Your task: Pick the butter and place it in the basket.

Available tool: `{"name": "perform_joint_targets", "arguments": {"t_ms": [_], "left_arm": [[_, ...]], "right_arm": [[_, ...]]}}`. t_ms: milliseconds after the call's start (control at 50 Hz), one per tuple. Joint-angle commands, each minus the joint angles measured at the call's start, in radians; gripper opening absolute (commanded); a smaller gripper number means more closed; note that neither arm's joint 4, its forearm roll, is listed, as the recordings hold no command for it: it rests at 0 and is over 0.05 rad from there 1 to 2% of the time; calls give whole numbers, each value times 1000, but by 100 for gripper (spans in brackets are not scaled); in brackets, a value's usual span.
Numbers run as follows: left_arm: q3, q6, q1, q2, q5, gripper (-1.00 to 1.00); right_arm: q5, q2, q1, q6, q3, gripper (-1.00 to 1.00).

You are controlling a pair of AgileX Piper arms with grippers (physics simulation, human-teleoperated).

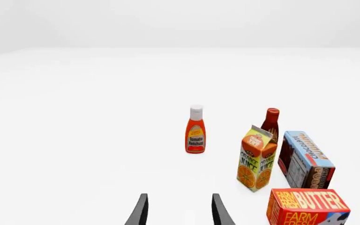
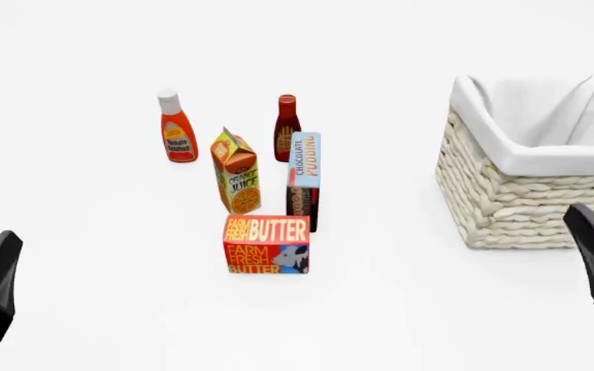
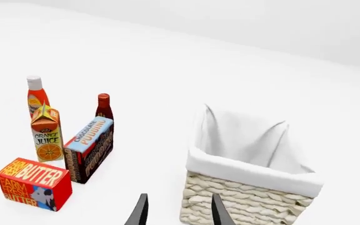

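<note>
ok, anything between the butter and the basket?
No. In the front view only bare white table separates the butter from the basket; the right wrist view agrees.

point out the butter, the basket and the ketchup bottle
butter (image 2: 266, 245), front view, on its lettered front face
basket (image 2: 503, 202), front view, on its woven side wall
ketchup bottle (image 2: 179, 137), front view, on its label
</note>
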Motion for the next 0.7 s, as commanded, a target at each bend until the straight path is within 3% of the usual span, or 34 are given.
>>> {"name": "perform_joint_targets", "arguments": {"t_ms": [20, 100, 180, 220, 320, 340, 360, 400, 700], "left_arm": [[0, 0, 0, 0, 0, 100], [0, 0, 0, 0, 0, 100], [0, 0, 0, 0, 0, 100], [0, 0, 0, 0, 0, 100], [0, 0, 0, 0, 0, 100], [0, 0, 0, 0, 0, 100], [0, 0, 0, 0, 0, 100], [0, 0, 0, 0, 0, 100], [0, 0, 0, 0, 0, 100]], "right_arm": [[89, 186, 103, -126, -199, 100], [124, 255, 132, -162, -279, 100], [131, 275, 134, -163, -295, 100], [203, 364, 177, -182, -414, 100], [239, 401, 202, -230, -466, 100], [253, 423, 207, -273, -487, 100], [262, 444, 218, -269, -500, 100], [270, 473, 219, -326, -510, 100], [439, 656, 294, -392, -700, 100]]}}
